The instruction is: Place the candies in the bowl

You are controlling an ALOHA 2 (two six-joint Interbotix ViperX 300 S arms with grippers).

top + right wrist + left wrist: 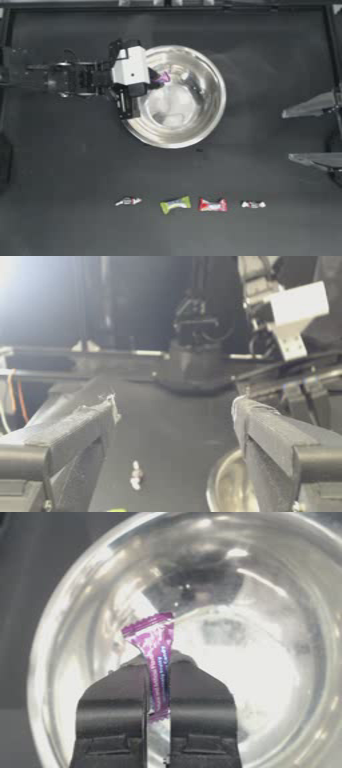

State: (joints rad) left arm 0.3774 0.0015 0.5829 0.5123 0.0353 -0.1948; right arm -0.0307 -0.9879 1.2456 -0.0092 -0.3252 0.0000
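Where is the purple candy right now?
The purple candy is pinched in the left pincer, held over the left side of the bowl in the top view, far from the four candies lying in a row below.

My left arm reaches in from the left, its gripper [155, 80] pointing down with both jaws pinched tight together on a thin wrapper. My right gripper [314, 132] sits parked at the far right edge, jaws spread wide apart.
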